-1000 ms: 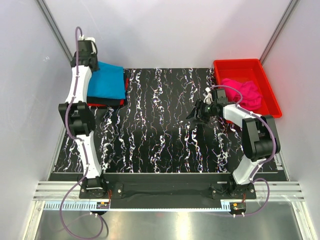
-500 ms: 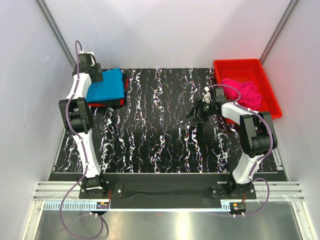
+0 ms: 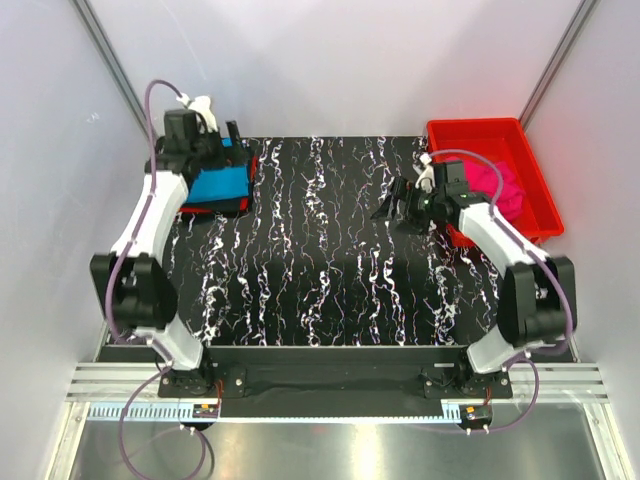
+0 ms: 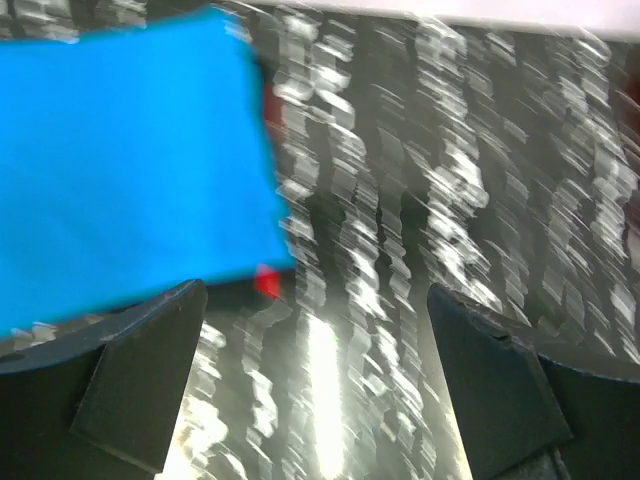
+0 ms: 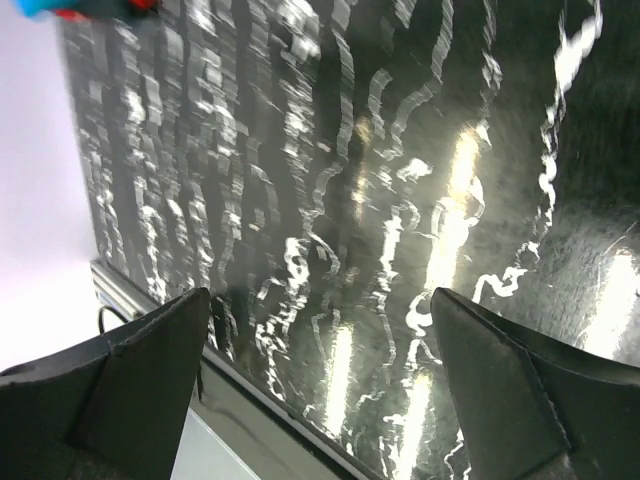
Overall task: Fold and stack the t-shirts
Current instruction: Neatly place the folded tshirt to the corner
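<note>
— How much of the turquoise shirt (image 3: 222, 186) shows from above?
— Not all of it. The left arm (image 3: 155, 205) covers its far left corner. Beneath it I see only a dark edge (image 3: 215, 207) and a red sliver (image 4: 266, 283), too little to name.
— And the left wrist view?
— It is smeared throughout. The shirt runs off the left edge, and the bottom edge cuts both fingers (image 4: 140, 380) of the left gripper (image 4: 315, 300).
— The pink shirt (image 3: 505, 185)?
— The right arm (image 3: 495, 232) partly hides it, and a corner of the red bin (image 3: 485, 145) too.
— Right wrist?
— Blurred as well. A blue and red scrap (image 5: 45, 6) is clipped at the top left corner.

No legible text, labels or numbers
</note>
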Controlling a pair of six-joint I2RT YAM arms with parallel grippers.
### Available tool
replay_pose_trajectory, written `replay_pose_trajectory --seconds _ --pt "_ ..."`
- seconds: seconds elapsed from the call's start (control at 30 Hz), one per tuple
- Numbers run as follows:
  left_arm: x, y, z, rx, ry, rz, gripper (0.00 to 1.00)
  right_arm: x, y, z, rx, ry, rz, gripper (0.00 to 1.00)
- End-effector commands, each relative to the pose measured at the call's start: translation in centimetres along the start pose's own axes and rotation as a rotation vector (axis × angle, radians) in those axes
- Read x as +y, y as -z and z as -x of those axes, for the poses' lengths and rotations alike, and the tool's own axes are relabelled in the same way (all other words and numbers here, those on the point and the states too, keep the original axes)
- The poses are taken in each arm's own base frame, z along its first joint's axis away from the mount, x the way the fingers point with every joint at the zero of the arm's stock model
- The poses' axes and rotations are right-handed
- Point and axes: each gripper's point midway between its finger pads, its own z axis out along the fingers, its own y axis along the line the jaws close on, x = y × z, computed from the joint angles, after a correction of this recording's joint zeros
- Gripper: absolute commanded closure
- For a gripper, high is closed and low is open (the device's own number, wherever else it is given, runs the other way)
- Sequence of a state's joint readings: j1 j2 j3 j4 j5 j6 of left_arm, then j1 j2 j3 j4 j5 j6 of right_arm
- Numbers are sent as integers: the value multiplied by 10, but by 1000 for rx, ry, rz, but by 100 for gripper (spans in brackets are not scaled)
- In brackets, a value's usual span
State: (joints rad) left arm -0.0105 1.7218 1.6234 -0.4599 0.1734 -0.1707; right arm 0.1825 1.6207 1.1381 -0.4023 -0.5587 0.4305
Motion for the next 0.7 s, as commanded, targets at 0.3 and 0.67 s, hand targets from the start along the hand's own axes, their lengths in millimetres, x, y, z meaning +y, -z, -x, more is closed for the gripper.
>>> replay_pose_trajectory --seconds 0.3,0.67 --pt "-172 164 -59 -107 -140 -542 1 63 109 24 -295 120 -9 0" --pt "-174 215 -96 -241 -73 -671 1 82 163 3 -539 169 90 0"
